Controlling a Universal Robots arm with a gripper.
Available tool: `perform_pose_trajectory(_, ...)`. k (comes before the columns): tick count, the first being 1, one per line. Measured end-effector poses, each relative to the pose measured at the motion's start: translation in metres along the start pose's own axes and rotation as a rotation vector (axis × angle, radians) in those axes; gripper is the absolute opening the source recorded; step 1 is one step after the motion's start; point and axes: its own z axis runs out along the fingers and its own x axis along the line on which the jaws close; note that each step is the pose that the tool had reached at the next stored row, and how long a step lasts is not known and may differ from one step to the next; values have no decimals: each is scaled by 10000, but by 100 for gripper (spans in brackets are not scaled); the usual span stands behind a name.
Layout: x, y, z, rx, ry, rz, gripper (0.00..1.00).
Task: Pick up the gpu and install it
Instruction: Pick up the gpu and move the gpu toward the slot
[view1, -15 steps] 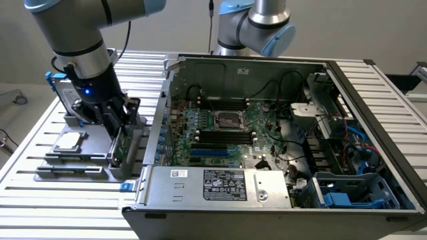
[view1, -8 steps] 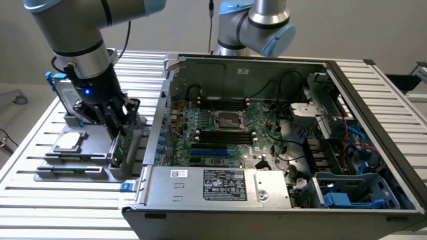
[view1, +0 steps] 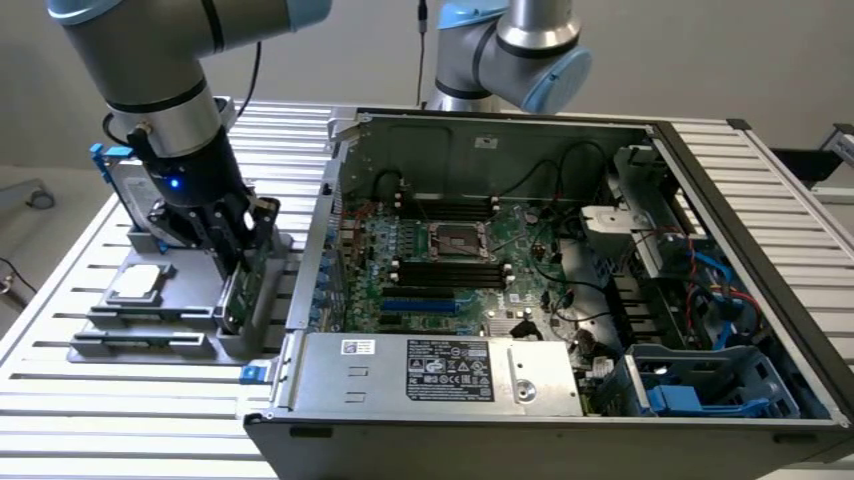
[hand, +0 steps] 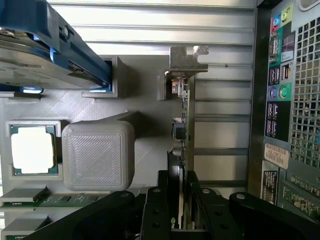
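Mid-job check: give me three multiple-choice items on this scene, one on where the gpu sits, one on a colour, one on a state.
1. The gpu is:
A) plugged into a slot
B) upright on edge in the gray holder
C) flat on the table

2. The hard drive's frame is:
A) red
B) yellow
C) blue

3. The computer case is:
A) open
B) panelled shut
C) overturned

Answers:
1 B, the gripper is over its edge there, outside the case.
2 C, the frame shows blue by the holder.
3 A, the motherboard lies exposed.
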Motion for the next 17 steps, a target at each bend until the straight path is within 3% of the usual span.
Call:
perform_pose_trajectory(9, 0, 0, -1, -9, -1, 1, 26)
perform_pose_trajectory(14, -1, 0, -35, -138, -1, 5, 26)
perform_pose_trajectory(17, -3, 0, -80, -261, -1, 10, 26)
